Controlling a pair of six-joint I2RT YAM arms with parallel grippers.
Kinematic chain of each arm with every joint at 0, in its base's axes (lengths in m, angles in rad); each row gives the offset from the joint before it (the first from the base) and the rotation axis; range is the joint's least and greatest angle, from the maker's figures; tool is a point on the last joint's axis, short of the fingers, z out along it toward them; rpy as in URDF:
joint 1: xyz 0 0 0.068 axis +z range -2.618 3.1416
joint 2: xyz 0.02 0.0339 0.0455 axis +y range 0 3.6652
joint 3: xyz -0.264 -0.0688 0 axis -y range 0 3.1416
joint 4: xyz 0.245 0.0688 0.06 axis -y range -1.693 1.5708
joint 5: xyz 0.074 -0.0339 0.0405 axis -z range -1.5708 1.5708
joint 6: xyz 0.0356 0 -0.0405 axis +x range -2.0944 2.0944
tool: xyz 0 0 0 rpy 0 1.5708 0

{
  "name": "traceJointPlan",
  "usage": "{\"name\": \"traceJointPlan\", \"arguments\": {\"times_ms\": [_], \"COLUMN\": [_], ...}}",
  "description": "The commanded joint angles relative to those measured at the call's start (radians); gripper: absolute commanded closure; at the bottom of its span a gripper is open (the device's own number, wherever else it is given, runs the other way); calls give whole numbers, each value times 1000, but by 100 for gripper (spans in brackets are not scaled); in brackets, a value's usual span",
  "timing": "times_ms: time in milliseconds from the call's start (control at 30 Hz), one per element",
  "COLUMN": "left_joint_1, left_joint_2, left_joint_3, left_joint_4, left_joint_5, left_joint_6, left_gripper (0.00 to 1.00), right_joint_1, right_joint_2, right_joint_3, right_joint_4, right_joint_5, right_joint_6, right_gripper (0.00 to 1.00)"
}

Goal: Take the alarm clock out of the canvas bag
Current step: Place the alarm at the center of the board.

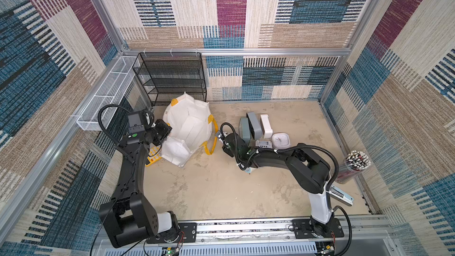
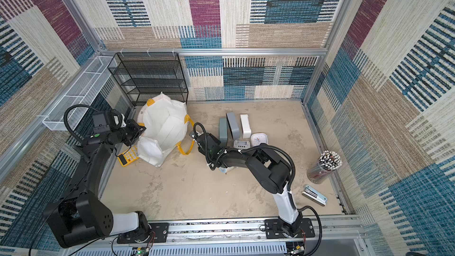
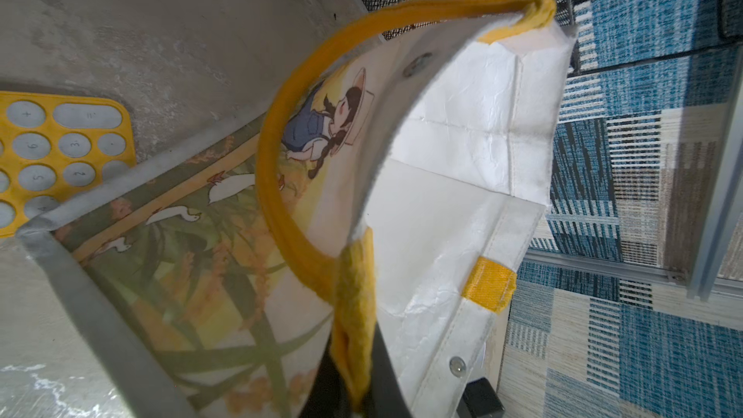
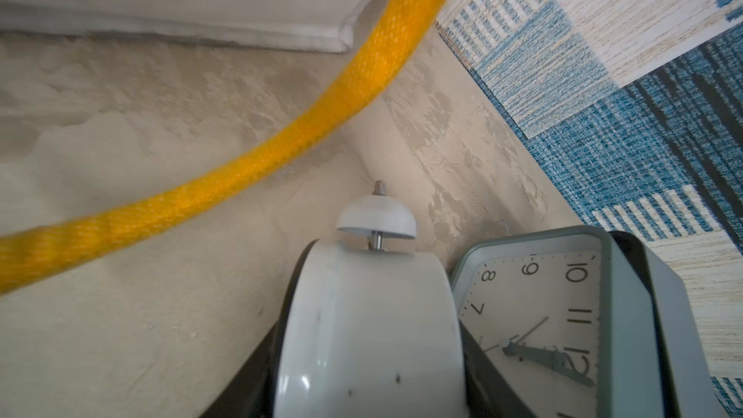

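The alarm clock (image 4: 370, 307) is out of the canvas bag (image 1: 189, 126), just past the bag's loose yellow handle (image 4: 225, 178). The right gripper (image 4: 372, 380) has its fingers clamped on the clock's round white body. The left gripper (image 3: 360, 392) fingers pinch the bag's second handle (image 3: 277, 178) tight. On the side away from the bag, a grey square clock (image 4: 563, 315) sits hard beside my load; I can't tell if they touch. I'd ease off it slowly, stay clear of the strap, set down on bare worktop (image 1: 221, 188), then release.
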Motion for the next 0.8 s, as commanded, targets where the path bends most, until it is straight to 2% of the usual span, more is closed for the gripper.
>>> {"name": "traceJointPlan", "arguments": {"times_ms": [0,67,267,600,767], "left_joint_1": [4,6,8,8,9], "left_joint_2": [5,7,8,8,2], "left_joint_3": [-3,-4,-8,-3,-4], "left_joint_4": [32,31,33,27,21], "left_joint_5": [18,19,18,18,16], "left_joint_6": [0,1,3,13,19], "left_gripper": [100,100,100,100,100], "right_joint_1": [0,0,0,-3,-23], "right_joint_2": [25,39,11,-133,-174], "right_joint_3": [17,16,3,92,184], "right_joint_4": [13,10,-1,-127,-216], "right_joint_5": [21,19,-30,-113,-235], "right_joint_6": [-17,-18,12,152,249], "right_gripper": [71,66,31,11,8]}}
